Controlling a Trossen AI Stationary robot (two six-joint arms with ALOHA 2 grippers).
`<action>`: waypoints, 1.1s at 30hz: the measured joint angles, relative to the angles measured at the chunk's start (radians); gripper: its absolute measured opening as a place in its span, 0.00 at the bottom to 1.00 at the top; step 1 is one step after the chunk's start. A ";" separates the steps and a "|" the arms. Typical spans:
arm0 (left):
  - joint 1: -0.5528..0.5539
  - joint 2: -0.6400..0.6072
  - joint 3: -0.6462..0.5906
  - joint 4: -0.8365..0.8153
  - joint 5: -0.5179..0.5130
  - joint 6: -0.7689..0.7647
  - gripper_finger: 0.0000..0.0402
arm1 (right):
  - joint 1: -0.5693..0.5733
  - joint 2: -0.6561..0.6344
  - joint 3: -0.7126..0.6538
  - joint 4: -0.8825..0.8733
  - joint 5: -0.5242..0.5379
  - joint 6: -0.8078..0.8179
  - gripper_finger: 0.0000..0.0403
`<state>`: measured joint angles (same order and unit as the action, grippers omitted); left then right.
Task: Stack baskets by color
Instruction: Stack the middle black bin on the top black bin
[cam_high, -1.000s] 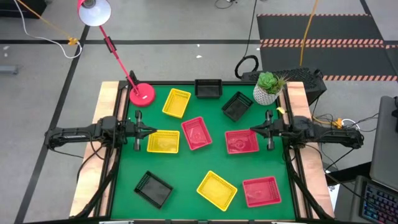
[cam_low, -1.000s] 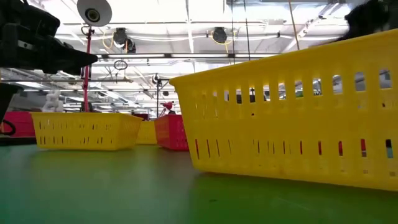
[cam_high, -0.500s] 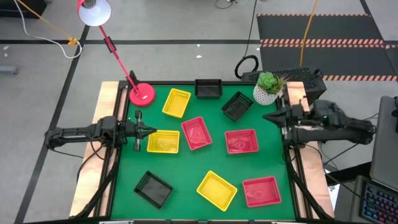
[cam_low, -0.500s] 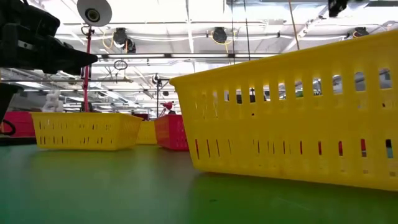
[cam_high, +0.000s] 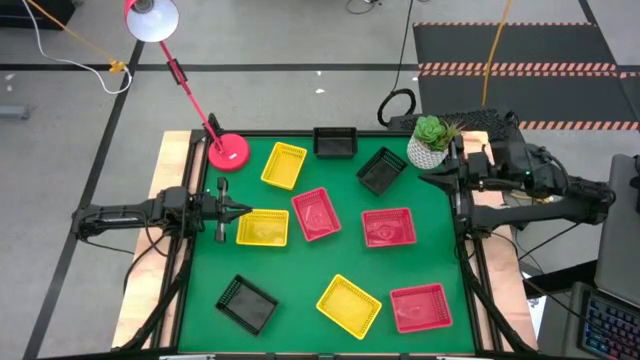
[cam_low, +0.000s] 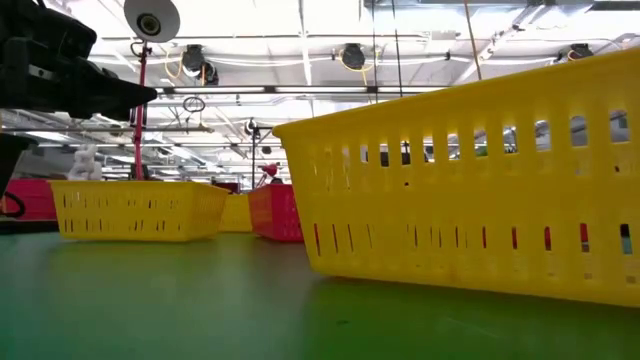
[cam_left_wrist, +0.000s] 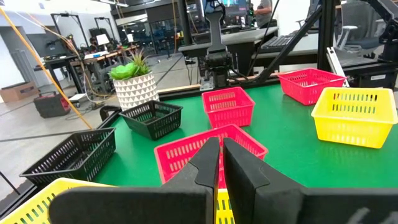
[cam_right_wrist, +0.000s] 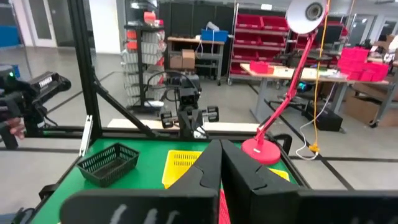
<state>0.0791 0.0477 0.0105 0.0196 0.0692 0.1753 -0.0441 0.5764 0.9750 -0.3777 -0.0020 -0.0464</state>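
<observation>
From the high view, nine baskets lie scattered and unstacked on the green table (cam_high: 300, 270): yellow baskets at the back left (cam_high: 284, 165), the left middle (cam_high: 263, 227) and the front centre (cam_high: 349, 304); red baskets at the centre (cam_high: 316, 214), the right of centre (cam_high: 388, 227) and the front right (cam_high: 420, 307); black baskets at the back centre (cam_high: 335, 142), the back right (cam_high: 381, 170) and the front left (cam_high: 247, 303). The left gripper (cam_high: 240, 210) sits at the left edge, just beside the left-middle yellow basket, carrying nothing. The right gripper (cam_high: 428, 179) is raised at the right edge, near the plant pot (cam_high: 431, 142) and the back-right black basket, also empty. The low view shows a large yellow basket (cam_low: 470, 190) close to the lens and a second yellow one (cam_low: 135, 208) further off, both flat on the mat. The left wrist view shows that arm's fingers (cam_left_wrist: 205, 163) pressed nearly together, with a red basket (cam_left_wrist: 205, 148) directly ahead. The right wrist view shows its fingers (cam_right_wrist: 208, 163) shut, a black basket (cam_right_wrist: 109, 163) and a red lamp (cam_right_wrist: 292, 74) beyond. No stack is begun. Risks, as judged: the right arm could clip the pot on its approach; jaws not reopened would push a light basket aside rather than seize its rim; tilted baskets may fail to nest squarely.
</observation>
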 joint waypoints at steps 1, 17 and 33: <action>0.000 0.000 0.000 0.000 0.000 0.000 0.06 | 0.000 0.005 0.000 0.002 0.000 -0.001 0.00; 0.000 0.000 0.000 0.000 0.000 -0.015 0.06 | 0.000 0.013 0.002 0.022 0.134 -0.073 0.02; -0.002 0.059 0.130 0.033 0.000 -0.275 0.06 | 0.000 0.015 -0.086 0.074 0.129 0.064 0.03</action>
<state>0.0776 0.1063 0.1402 0.0528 0.0694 -0.0992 -0.0441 0.5919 0.8885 -0.3035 0.1272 0.0178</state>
